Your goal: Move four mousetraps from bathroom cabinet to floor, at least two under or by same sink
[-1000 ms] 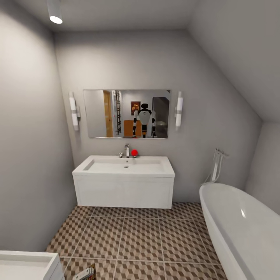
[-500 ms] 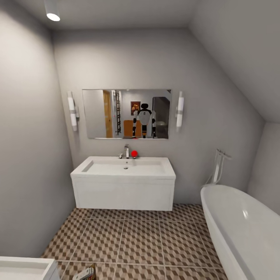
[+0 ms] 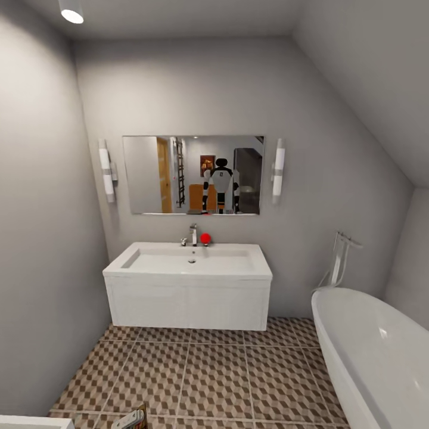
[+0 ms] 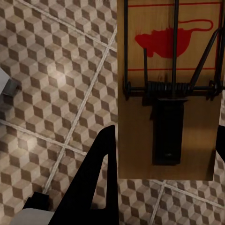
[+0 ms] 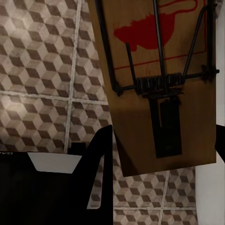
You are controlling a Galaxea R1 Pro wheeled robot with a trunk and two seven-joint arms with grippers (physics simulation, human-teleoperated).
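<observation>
Mousetraps sit in both wrist views: one mousetrap (image 4: 168, 89) pinched in the left end effector (image 4: 161, 187), its top edge cut off by the frame, and a second mousetrap (image 5: 161, 84) pinched in the right end effector (image 5: 164, 178), tilted and also cropped. Both hang above the bathroom floor (image 3: 214, 375). At the middle of the head view, the sink (image 3: 189, 261) holds nothing visible; a small red object (image 3: 205, 238) beside its tap is hard to identify. The bathtub (image 3: 375, 351) is cut off at lower right.

Left hand (image 4: 164, 154), right hand (image 5: 164, 154): each clamping mousetrap.
</observation>
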